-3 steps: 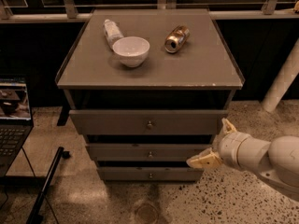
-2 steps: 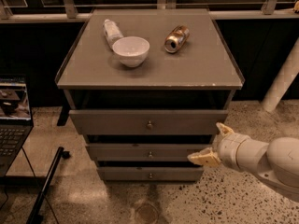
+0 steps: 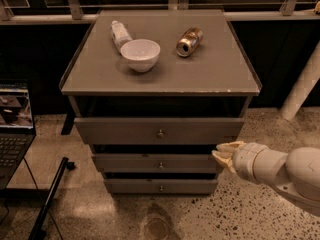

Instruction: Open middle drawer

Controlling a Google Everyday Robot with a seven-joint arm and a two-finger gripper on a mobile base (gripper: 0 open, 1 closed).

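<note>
Hovering beside the flat grey middle drawer [image 3: 130, 162], the end effector [image 3: 226, 154] is partly open.

Gripper [image 3: 226, 153] down at the right end of the middle drawer [image 3: 130, 162], covering that corner, its arm [image 3: 285, 171] cut by the right edge. The laptop [image 3: 12, 129] is cut off at the left; the drawer's inside is lost in shadow.

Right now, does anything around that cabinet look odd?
The can and bottle lie on their sides beside an upright bowl. The gripper sits by the right end of the middle drawer, not at its knob.
</note>
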